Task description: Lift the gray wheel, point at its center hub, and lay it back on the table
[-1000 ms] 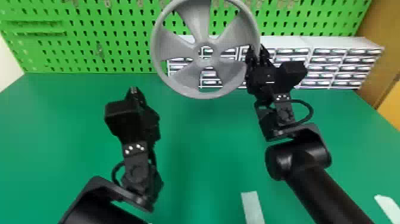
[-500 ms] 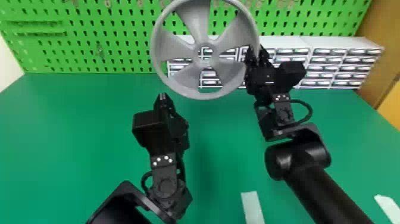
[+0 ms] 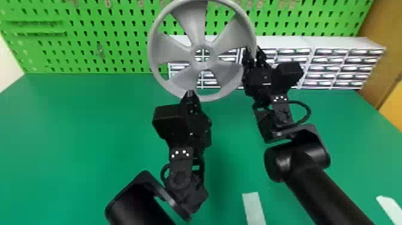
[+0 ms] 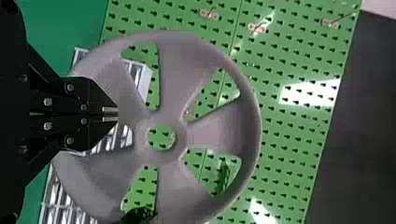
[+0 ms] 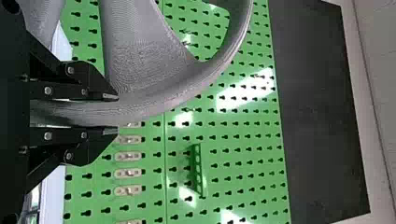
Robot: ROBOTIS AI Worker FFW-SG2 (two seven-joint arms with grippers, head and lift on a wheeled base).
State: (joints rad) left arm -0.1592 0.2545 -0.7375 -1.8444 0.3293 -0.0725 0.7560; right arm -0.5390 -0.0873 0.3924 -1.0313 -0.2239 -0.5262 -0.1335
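Wheel (image 3: 204, 66), gray, qty. 1: standing upright in the air over the table (image 3: 74, 134), toward its far edge. R gripper (image 5: 111, 114) is clamping the rim on the R side, one finger on each face. L gripper (image 4: 110, 114) is pointing at the lower part, fingertips pressed together; center hub (image 4: 181, 135) is lying beyond the tips. Contact w/ wheel: cannot tell.

Risks (est.): whole wt. is hanging from one edge pinch, so twisting or slipping in the grip is threatening. L tips, being so near, are risking a knock on a spoke or rim en route to hub, poss. levering the wheel round. Laying down later, a low rim edge is likely catching the table first & wrenching the grip.

Mat'ls: wheel is looking like molded plastic, matte, w/ fine ribbed lines, rounded rim, five broad flared spokes, round open hub. Grippers: black, angular, tapering, w/ small bolts. Table: smooth, green. Behind: green pegboard (image 3: 119, 27) w/ keyhole slots, glossy patches; white drawer units (image 3: 341, 67), boxy, are standing along the far edge.
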